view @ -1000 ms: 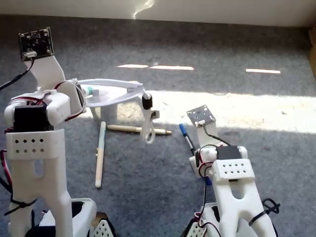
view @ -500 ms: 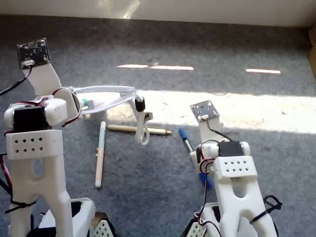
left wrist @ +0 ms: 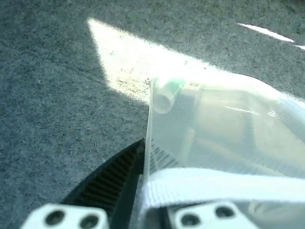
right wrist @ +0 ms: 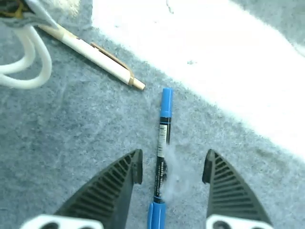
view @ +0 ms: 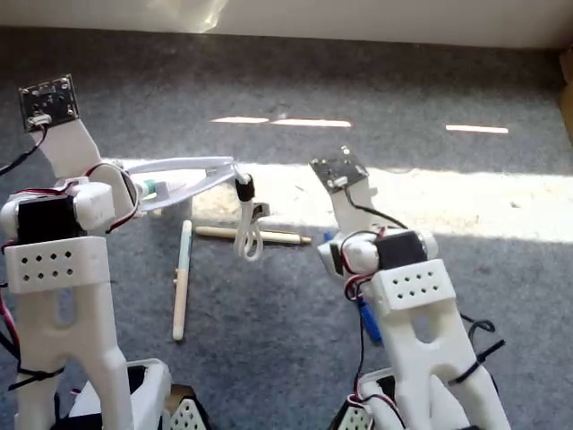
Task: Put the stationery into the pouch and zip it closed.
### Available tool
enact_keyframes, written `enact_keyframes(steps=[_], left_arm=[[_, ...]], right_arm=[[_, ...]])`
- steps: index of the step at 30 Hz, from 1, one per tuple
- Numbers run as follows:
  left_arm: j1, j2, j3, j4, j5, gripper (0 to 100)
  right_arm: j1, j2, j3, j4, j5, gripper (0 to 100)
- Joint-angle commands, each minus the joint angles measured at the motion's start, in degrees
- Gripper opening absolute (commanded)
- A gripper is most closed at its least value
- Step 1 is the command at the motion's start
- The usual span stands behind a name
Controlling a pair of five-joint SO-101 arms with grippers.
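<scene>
My left gripper is shut on the edge of the clear pouch, which hangs above the carpet at the left arm. A green-capped item lies inside the pouch. The pouch's white loop dangles over a cream pen. A pale green pen lies on the carpet below the pouch. My right gripper is part open well above the carpet, with the blue pen lying below its fingers, untouched. The cream pen and the loop lie farther off from it.
Grey carpet covers the floor, with a bright patch of sunlight across the middle. Both arm bases stand at the near edge. A pale wall edge runs along the back.
The left arm has drawn the pouch and its loop to the left. The right arm has swung left and forward over the blue pen.
</scene>
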Motion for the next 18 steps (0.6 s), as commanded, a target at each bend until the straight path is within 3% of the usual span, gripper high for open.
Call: enact_keyframes(steps=[1,10,18], left_arm=[[-1.10,-0.40,0.13,-0.44,0.18,1],[-1.19,-0.22,0.13,-0.44,0.18,1],[-1.19,-0.13,0.13,-0.44,0.18,1]], right_arm=[[-0.75,11.38,-8.66,-0.04,-0.62,19.9],[-0.66,35.38,-22.29,0.13,-0.44,19.9],[-0.66,45.14,-25.45,-0.13,-0.44,19.8]])
